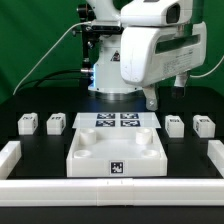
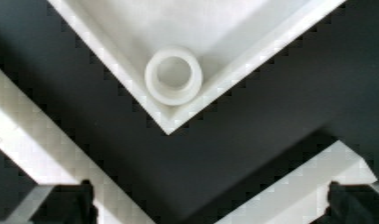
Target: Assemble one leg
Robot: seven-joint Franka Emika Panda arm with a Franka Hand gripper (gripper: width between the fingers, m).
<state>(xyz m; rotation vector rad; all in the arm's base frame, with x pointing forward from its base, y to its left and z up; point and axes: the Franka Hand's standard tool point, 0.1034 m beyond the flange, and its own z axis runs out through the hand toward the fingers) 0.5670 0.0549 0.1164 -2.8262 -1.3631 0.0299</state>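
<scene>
Four small white legs with tags stand on the black table, two at the exterior view's left (image 1: 28,123) (image 1: 57,123) and two at its right (image 1: 175,125) (image 1: 203,125). My gripper (image 1: 150,101) hangs above the table in front of the right-hand legs, touching none of them. In the wrist view my gripper (image 2: 204,206) is open and empty, with dark fingertips (image 2: 54,205) far apart. No leg shows in that view. It shows a corner of the large white tray-like piece (image 2: 239,40) with a round socket (image 2: 173,77).
The tray-like piece (image 1: 88,158) lies at the front centre, with the marker board (image 1: 116,122) just behind it. White rails line the left (image 1: 9,156), right (image 1: 215,155) and front (image 1: 110,191) of the table. The robot base stands behind.
</scene>
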